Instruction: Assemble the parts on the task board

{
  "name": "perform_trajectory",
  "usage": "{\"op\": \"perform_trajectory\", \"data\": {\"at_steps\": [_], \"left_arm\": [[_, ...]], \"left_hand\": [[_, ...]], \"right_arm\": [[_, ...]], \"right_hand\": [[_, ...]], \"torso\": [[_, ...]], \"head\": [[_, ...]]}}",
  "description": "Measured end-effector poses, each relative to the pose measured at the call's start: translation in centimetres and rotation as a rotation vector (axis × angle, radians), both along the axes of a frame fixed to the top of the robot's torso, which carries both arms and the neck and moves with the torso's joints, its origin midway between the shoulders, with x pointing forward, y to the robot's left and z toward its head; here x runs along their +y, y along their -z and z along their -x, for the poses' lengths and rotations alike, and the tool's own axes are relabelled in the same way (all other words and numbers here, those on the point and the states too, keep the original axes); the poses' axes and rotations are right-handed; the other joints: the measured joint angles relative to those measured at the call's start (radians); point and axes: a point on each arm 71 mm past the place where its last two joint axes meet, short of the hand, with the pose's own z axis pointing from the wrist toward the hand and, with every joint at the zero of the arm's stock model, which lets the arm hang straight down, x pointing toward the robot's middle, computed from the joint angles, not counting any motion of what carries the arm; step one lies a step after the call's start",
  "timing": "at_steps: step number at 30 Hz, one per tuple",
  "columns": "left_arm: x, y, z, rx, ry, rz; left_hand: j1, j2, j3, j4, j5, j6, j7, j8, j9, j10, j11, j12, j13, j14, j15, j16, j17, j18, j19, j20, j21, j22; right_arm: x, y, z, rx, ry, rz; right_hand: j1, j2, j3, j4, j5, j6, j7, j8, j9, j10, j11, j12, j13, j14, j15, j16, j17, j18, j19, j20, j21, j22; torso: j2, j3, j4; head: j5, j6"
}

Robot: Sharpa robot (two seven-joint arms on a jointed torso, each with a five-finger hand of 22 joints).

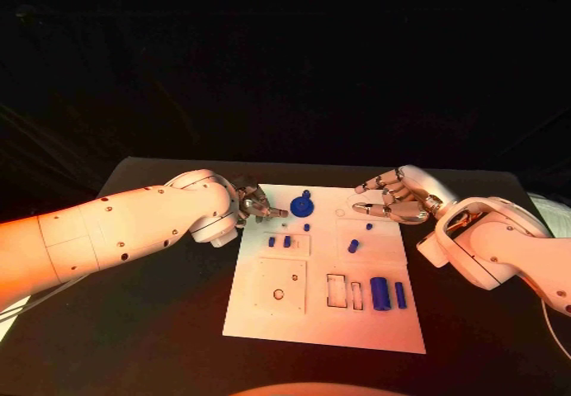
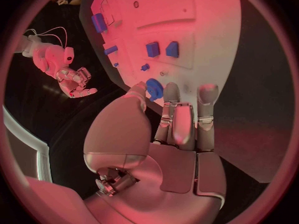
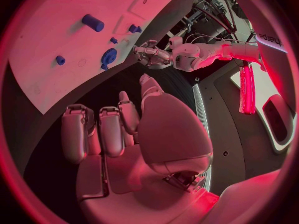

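white task board (image 1: 268,309) flat, blue parts (image 1: 381,293) scattered on it

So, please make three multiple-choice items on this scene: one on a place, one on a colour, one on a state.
1. Where is the round blue part?
A. near the task board's far edge
B. off the board
C. in the right hand
2. What colour is the board?
A. black
B. white
C. blue
3. How is the right hand?
A. gripping a part
B. pressing the board
C. open, holding nothing

Answers: 1 A, it lies at the far edge beside the left hand; 2 B, the plate is white; 3 C, fingers apart, nothing held.
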Motion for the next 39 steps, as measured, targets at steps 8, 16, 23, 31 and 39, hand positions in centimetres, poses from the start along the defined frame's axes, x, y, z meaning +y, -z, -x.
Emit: {"op": "perform_trajectory", "data": {"at_steps": [8, 16, 23, 31, 39], "left_arm": [[-4.0, -0.2, 0.1, -0.15, 0.211, 0.099], [-6.6, -0.3, 0.1, -0.335, 0.409, 0.013], [-7.6, 0.1, -0.2, -0.401, 0.492, -0.095], [-8.2, 1.0, -0.5, -0.408, 0.531, -0.177], [-8.2, 1.3, -0.6, -0.394, 0.544, -0.223]], "left_hand": [[0.331, -0.03, 0.157, -0.104, -0.03, -0.076, 0.071, -0.16, -0.186, -0.16, 0.075, -0.35, -0.318, -0.286, 0.054, -0.514, -0.497, 0.027, -0.181, 0.064, -0.36, -0.249], [0.334, -0.057, 0.157, -0.113, -0.144, 0.016, 0.052, -0.275, -0.348, -0.097, 0.076, -0.509, -0.536, -0.163, 0.056, -0.573, -0.582, 0.043, -0.063, 0.054, -0.417, -0.321], [0.328, -0.052, 0.147, -0.117, -0.144, 0.094, 0.044, -0.321, -0.417, -0.032, 0.06, -0.561, -0.625, 0.033, 0.036, -0.161, -0.187, 0.015, 0.149, 0.032, -0.167, -0.15], [0.328, -0.052, 0.173, -0.111, -0.144, 0.14, 0.037, -0.343, -0.451, 0.025, 0.051, -0.59, -0.666, 0.034, 0.034, -0.124, -0.188, -0.005, 0.215, 0.024, 0.024, 0.003], [0.328, -0.052, 0.206, -0.108, -0.144, 0.172, 0.034, -0.352, -0.464, 0.059, 0.045, -0.607, -0.682, 0.038, 0.031, -0.124, -0.211, -0.02, 0.226, 0.02, 0.086, 0.056]], "right_arm": [[0.0, 0.1, 0.0, 0.002, 0.0, 0.0], [0.1, 0.2, 0.0, 0.002, 0.0, -0.001], [0.1, 0.2, 0.0, 0.003, 0.0, -0.002], [0.0, 0.2, -0.1, 0.002, 0.004, 0.0], [0.0, 0.2, -0.2, 0.001, 0.005, -0.001]], "right_hand": [[0.0, 0.0, -0.003, 0.003, 0.0, 0.0, 0.0, 0.0, 0.0, 0.0, 0.0, 0.0, 0.0, 0.0, 0.0, 0.0, 0.0, 0.0, 0.0, 0.0, 0.0, 0.0], [0.0, 0.0, -0.003, 0.003, 0.0, 0.0, 0.0, 0.0, 0.0, 0.0, 0.0, 0.0, 0.0, 0.0, 0.0, 0.0, 0.0, 0.0, 0.0, 0.0, 0.0, 0.0], [0.0, 0.0, -0.003, 0.003, 0.006, 0.0, 0.0, 0.0, 0.0, -0.001, 0.001, 0.0, 0.0, 0.0, 0.0, 0.0, -0.002, 0.0, 0.0, 0.0, 0.0, 0.0], [0.0, 0.0, -0.003, 0.003, 0.012, 0.0, 0.0, 0.0, 0.0, -0.001, 0.001, 0.0, 0.0, 0.0, 0.0, 0.0, -0.002, 0.0, 0.0, 0.0, 0.0, 0.0], [0.005, 0.005, -0.003, 0.003, 0.012, 0.0, 0.0, 0.0, 0.0, -0.001, 0.001, 0.002, 0.0, 0.0, 0.0, 0.0, -0.002, 0.0, 0.0, 0.0, 0.0, 0.0]], "torso": [[0.001, -0.0006, -0.0018], [0.001, 0.0001, -0.0022], [0.001, 0.0001, -0.0019], [0.002, -0.001, -0.0016], [0.002, -0.0007, -0.0009]], "head": [[-0.009, 0.006], [-0.015, 0.011], [-0.019, 0.013], [-0.018, 0.012], [-0.019, 0.009]]}}
